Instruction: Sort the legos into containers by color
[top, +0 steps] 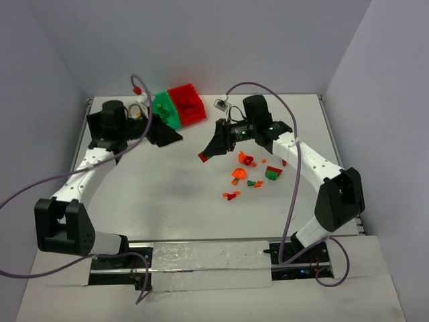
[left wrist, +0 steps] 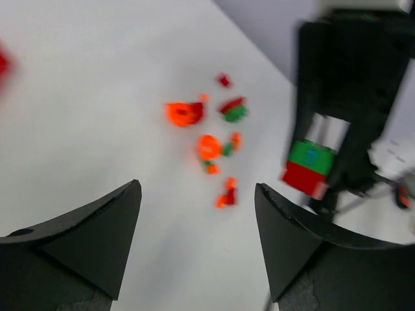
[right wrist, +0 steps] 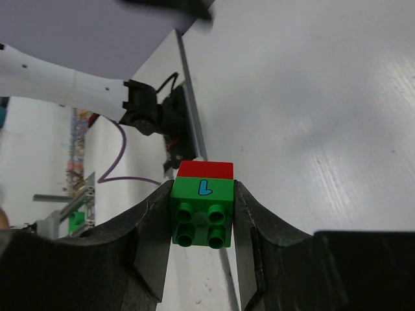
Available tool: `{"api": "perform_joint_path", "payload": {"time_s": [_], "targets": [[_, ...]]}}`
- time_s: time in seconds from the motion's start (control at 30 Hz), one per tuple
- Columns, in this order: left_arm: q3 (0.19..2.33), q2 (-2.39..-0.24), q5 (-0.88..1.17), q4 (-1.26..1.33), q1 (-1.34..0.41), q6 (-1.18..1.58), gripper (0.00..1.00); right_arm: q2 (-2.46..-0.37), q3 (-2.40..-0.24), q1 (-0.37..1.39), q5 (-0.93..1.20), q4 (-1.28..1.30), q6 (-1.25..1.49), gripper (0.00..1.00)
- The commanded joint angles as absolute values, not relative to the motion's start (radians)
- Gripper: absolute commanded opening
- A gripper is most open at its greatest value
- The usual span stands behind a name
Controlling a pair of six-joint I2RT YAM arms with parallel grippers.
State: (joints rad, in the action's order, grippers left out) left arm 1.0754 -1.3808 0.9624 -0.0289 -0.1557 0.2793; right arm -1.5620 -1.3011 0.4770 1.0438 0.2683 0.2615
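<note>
1. Near edge: a crinkled clear sheet (top: 208,258) lies between my two mounts. A purple cable (top: 295,194) loops up along my right arm.
2. Table (top: 174,201): flat, white, matte, with bare space at its middle.
3. Loose legos (top: 248,174): small orange, red and green pieces, scattered right of centre on the tabletop, outside every bin.
4. Right gripper (top: 208,153): my fingers (right wrist: 152,227) are clamped on either side of a green-and-red brick stack (right wrist: 201,194), lifted clear of the table just left of the scatter.
5. Left gripper (left wrist: 198,188): spread wide, with nothing between its tips, near the far left bins.
6. Far edge: the green bin (top: 164,107) and red bin (top: 188,104) are touching side by side. A white bin (top: 139,106) is mostly hidden behind my left wrist.
7. Room: plain pale walls (top: 221,40) enclose the table on three sides.
</note>
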Motion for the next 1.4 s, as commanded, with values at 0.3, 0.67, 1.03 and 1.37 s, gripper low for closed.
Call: {"api": "perform_joint_path", "payload": {"time_s": [0.3,0.67,1.03,1.37], "targets": [[0.978,-1.342,1.200,0.170,-0.332,0.490,0.81,-1.552,-1.287,0.500,1.146,0.150,0.336,0.00],[0.992,-1.362,1.189,0.201,-0.398,0.517,0.80,-1.558,-1.289,0.508,1.168,0.134,0.355,0.00],[0.973,-1.368,1.191,0.322,-0.400,0.621,0.45,-1.560,-1.284,0.508,1.171,0.134,0.362,0.02],[0.960,-1.341,1.225,0.260,-0.387,0.584,0.00,-1.561,-1.304,0.492,1.131,0.231,0.318,0.58]]}}
